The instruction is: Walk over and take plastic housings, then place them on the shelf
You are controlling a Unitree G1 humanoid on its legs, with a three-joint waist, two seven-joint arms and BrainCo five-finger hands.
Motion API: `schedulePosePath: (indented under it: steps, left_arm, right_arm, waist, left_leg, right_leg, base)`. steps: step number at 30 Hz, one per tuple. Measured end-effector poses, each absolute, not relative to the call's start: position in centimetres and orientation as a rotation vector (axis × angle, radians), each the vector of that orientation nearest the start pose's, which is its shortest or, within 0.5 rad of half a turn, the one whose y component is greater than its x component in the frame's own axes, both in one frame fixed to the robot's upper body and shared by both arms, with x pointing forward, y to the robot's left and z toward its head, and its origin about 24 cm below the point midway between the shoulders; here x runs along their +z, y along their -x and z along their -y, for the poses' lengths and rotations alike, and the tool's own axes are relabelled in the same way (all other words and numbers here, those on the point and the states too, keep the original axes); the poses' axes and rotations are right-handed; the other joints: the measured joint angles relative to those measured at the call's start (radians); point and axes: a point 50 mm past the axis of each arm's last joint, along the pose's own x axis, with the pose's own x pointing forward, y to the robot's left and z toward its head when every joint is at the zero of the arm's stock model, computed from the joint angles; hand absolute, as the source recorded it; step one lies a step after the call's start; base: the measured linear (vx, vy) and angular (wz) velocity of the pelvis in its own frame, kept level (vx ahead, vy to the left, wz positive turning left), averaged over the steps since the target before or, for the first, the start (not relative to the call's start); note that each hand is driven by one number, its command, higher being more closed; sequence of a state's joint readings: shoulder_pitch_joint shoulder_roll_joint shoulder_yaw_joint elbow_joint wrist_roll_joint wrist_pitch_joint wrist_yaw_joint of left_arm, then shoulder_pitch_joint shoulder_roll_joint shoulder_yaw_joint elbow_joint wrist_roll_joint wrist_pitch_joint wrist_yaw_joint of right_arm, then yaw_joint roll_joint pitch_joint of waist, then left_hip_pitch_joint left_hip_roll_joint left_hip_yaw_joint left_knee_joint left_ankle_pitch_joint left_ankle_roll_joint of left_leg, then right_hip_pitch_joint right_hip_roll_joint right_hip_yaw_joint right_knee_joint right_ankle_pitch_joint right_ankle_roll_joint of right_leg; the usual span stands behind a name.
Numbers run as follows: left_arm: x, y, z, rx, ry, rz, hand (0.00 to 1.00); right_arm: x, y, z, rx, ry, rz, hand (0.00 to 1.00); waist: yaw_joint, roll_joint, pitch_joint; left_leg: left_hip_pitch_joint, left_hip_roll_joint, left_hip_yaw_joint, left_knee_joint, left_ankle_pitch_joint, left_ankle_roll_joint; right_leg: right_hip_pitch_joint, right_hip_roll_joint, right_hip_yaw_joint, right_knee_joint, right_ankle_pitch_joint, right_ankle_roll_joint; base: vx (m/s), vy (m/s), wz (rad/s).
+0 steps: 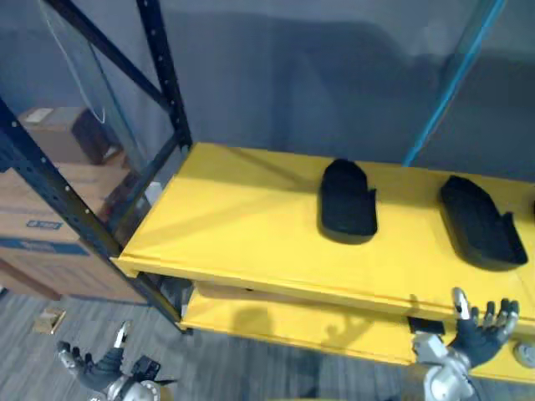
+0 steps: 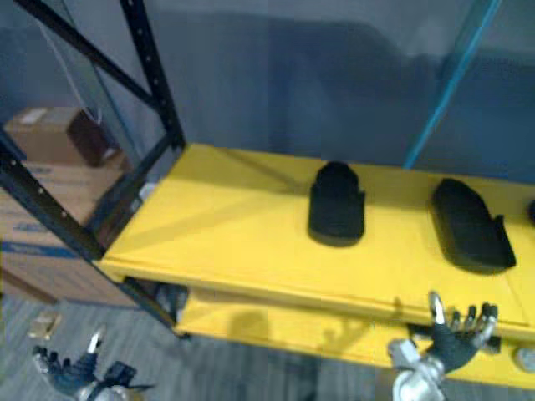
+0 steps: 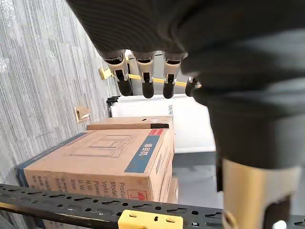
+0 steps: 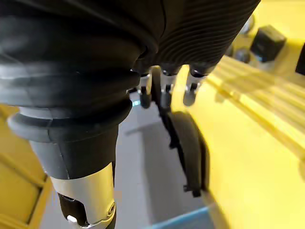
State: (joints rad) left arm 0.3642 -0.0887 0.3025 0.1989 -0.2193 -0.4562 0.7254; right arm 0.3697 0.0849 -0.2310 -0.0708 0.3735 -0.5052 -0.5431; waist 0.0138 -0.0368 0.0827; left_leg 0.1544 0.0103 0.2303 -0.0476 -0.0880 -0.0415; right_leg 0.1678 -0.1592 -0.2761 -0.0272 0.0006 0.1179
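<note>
Two black plastic housings lie on the yellow shelf (image 1: 234, 217): one (image 1: 347, 200) near the middle and another (image 1: 481, 221) toward the right. My right hand (image 1: 483, 330) hovers open in front of the shelf's front edge, below the right housing, holding nothing. Low at the left, my left hand (image 1: 94, 368) hangs open over the grey carpet, also empty. In the right wrist view a black housing (image 4: 187, 148) lies on the yellow surface beyond my straight fingers (image 4: 164, 90).
Dark blue rack uprights (image 1: 163, 75) frame the shelf's left end. Cardboard boxes (image 1: 38, 225) are stacked to the left of the rack. A lower yellow shelf (image 1: 284, 322) sits beneath. A teal pole (image 1: 456, 79) rises behind the shelf at the right.
</note>
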Motion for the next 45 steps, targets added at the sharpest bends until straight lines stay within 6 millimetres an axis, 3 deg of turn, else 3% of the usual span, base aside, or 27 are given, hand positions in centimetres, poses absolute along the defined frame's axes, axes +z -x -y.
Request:
schedulePosePath:
  steps: [9, 15, 18, 19, 21, 24, 27, 30, 34, 39, 45]
  left_arm:
    - [-2.9, -11.3, -25.5, 1.212, 0.153, -0.103, 0.00]
    - [-6.3, -11.3, -25.3, 1.166, 0.182, -0.310, 0.00]
    - [-6.5, -11.4, -25.7, 1.155, 0.178, -0.323, 0.00]
    - [-6.1, -12.7, -25.9, 1.130, 0.227, -0.289, 0.00]
    - [-6.2, -12.7, -26.5, 1.126, 0.233, -0.310, 0.00]
    - [-6.8, -12.3, -26.7, 1.132, 0.244, -0.347, 0.00]
    - [-9.7, -10.1, -26.7, 1.184, 0.281, -0.529, 0.00]
    - [-13.0, -6.3, -25.4, 1.207, 0.352, -0.781, 0.00]
    - [-14.6, -3.3, -24.4, 1.195, 0.412, -0.918, 0.00]
    - [-15.0, -3.3, -23.9, 1.084, 0.439, -0.933, 0.00]
    - [-15.2, -6.7, -21.7, 0.736, 0.340, -0.967, 0.00]
  right_arm:
    - [2.3, -14.5, 24.3, -0.931, -0.359, 0.218, 0.00]
    - [3.8, -18.6, 23.9, -0.726, -0.364, 0.236, 0.00]
    - [4.0, -20.2, 24.1, -0.642, -0.337, 0.223, 0.00]
    - [3.0, -21.1, 24.5, -0.619, -0.314, 0.168, 0.00]
    - [2.6, -21.3, 24.7, -0.619, -0.303, 0.148, 0.00]
    - [2.3, -21.3, 24.8, -0.622, -0.293, 0.135, 0.00]
    - [2.5, -21.4, 25.4, -0.687, -0.246, 0.126, 0.00]
    - [2.8, -20.3, 27.7, -0.856, -0.206, 0.138, 0.00]
    - [3.7, -19.1, 30.5, -0.993, -0.163, 0.166, 0.00]
    - [3.8, -18.3, 31.6, -1.068, -0.121, 0.147, 0.00]
    - [4.5, -15.2, 33.7, -1.196, -0.079, 0.183, 0.00]
  waist:
    - [-0.005, -0.006, -0.036]
    - [-0.016, -0.019, -0.058]
    - [-0.017, -0.026, -0.053]
    - [-0.020, -0.023, -0.041]
    - [-0.019, -0.014, -0.037]
    - [-0.023, -0.011, -0.032]
    - [-0.027, -0.012, -0.022]
    - [-0.030, -0.026, -0.014]
    - [-0.035, -0.034, -0.008]
    - [-0.058, -0.029, -0.005]
    - [-0.094, -0.003, 0.009]
  left_leg:
    - [0.001, 0.006, 0.044, 0.006, -0.014, -0.003]
    - [-0.018, 0.014, 0.053, 0.024, -0.020, -0.008]
    - [-0.027, 0.011, 0.042, 0.027, -0.019, -0.008]
    - [-0.055, 0.001, -0.012, 0.056, -0.022, -0.003]
    - [-0.055, -0.001, -0.014, 0.056, -0.022, -0.003]
    - [-0.055, -0.003, -0.015, 0.056, -0.022, -0.003]
    - [-0.052, -0.005, -0.011, 0.054, -0.021, -0.002]
    - [-0.051, -0.005, -0.005, 0.053, -0.021, -0.002]
    - [-0.049, -0.005, -0.002, 0.052, -0.021, -0.002]
    - [-0.042, -0.003, 0.011, 0.052, -0.021, -0.002]
    - [-0.014, 0.005, 0.120, 0.051, -0.040, -0.001]
  right_leg:
    - [-0.015, 0.005, 0.009, -0.007, -0.014, -0.001]
    - [-0.043, 0.015, 0.033, -0.010, -0.014, -0.001]
    - [-0.045, 0.013, 0.031, -0.011, -0.014, -0.001]
    - [-0.040, 0.007, 0.001, -0.011, -0.013, -0.002]
    - [-0.040, 0.005, 0.000, -0.010, -0.013, -0.002]
    - [-0.041, 0.004, 0.000, -0.010, -0.013, -0.002]
    - [-0.042, 0.003, 0.001, -0.010, -0.013, -0.002]
    - [-0.043, 0.004, 0.004, -0.015, -0.013, -0.001]
    - [-0.043, 0.004, 0.007, -0.018, -0.012, 0.000]
    - [-0.044, 0.005, 0.027, -0.018, -0.009, 0.000]
    - [-0.081, 0.015, 0.140, -0.016, 0.011, 0.000]
  base:
    - [0.00, -0.023, -0.14]
    - [0.02, -0.017, -0.10]
    - [0.01, 0.006, 0.20]
    - [0.02, 0.017, 0.50]
    - [0.01, 0.008, 0.23]
    - [0.00, 0.000, 0.00]
    - [-0.02, 0.006, -0.05]
    - [-0.01, -0.003, -0.04]
    - [0.00, 0.000, 0.00]
    - [0.00, 0.002, -0.08]
    - [-0.02, 0.023, -0.50]
